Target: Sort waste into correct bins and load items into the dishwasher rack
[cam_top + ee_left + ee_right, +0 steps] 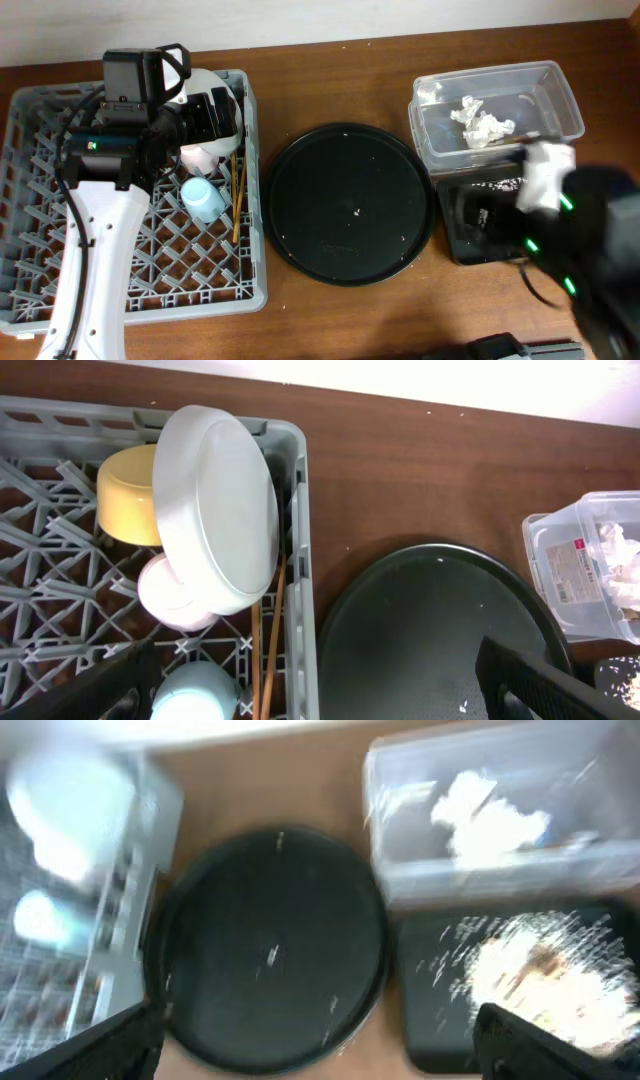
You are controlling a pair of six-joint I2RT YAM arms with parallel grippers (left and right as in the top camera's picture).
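Note:
The grey dishwasher rack (130, 295) at the left holds the pale grey plate (218, 505) on edge, the yellow bowl (128, 495), the pink cup (168, 598), the blue cup (203, 198) and the wooden chopsticks (237, 195). My left gripper (320, 698) is open and empty above the rack's right rim, near the plate. The clear tub (560, 95) holds white tissue (480, 125). The flat black tray (430, 1020) holds beige scraps (540, 970). My right gripper (320, 1055) is open and empty, high over the table; its view is blurred. The wrapper cannot be made out.
The big round black tray (350, 205) lies between the rack and the bins, with a few crumbs on it. My right arm (590, 240) is blurred over the table's right front, partly covering the flat black tray. The table's far edge runs behind the rack and tub.

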